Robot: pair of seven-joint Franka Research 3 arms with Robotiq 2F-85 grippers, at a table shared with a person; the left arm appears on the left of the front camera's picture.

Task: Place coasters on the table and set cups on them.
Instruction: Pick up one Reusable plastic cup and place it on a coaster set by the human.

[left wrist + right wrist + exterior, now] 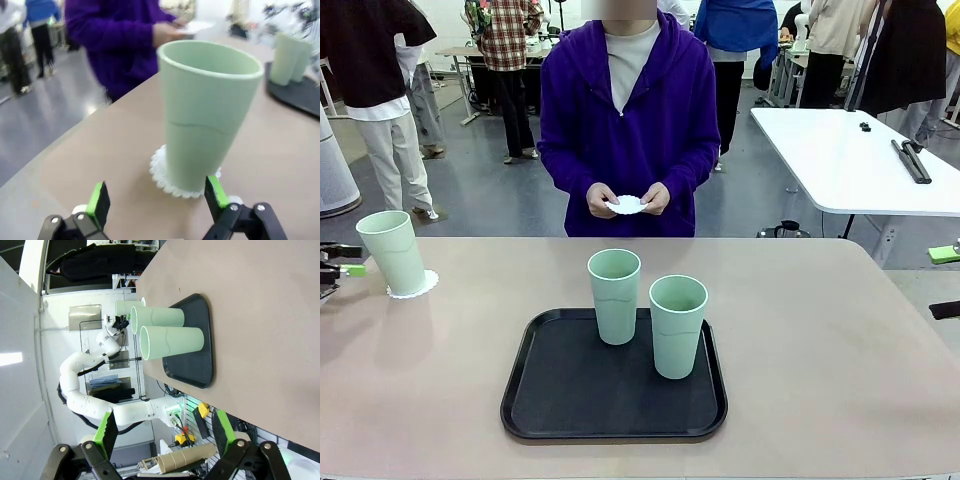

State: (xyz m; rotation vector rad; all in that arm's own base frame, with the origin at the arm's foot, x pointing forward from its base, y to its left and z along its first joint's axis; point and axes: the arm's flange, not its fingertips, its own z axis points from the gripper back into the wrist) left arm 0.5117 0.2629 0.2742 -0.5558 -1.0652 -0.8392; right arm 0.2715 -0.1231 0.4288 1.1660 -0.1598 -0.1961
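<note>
One mint-green cup [393, 252] stands upright on a lacy white coaster [413, 285] at the far left of the beige table [820, 330]. My left gripper [338, 264] is just left of it, open and holding nothing. In the left wrist view that cup [207, 112] on its coaster [172, 175] stands a short way beyond my open left gripper [157, 197]. Two more cups [614, 296] [677, 326] stand on the black tray [550, 400]. The person holds another coaster [627, 205] in both hands. My right gripper [165, 432] is open and empty, off the table's right side, facing the tray cups [165, 331].
The black tray sits at the table's front centre. The person in a purple hoodie [630, 110] stands at the far edge. A white table [850, 160] is behind on the right. Bare tabletop lies right of the tray and between the tray and the left cup.
</note>
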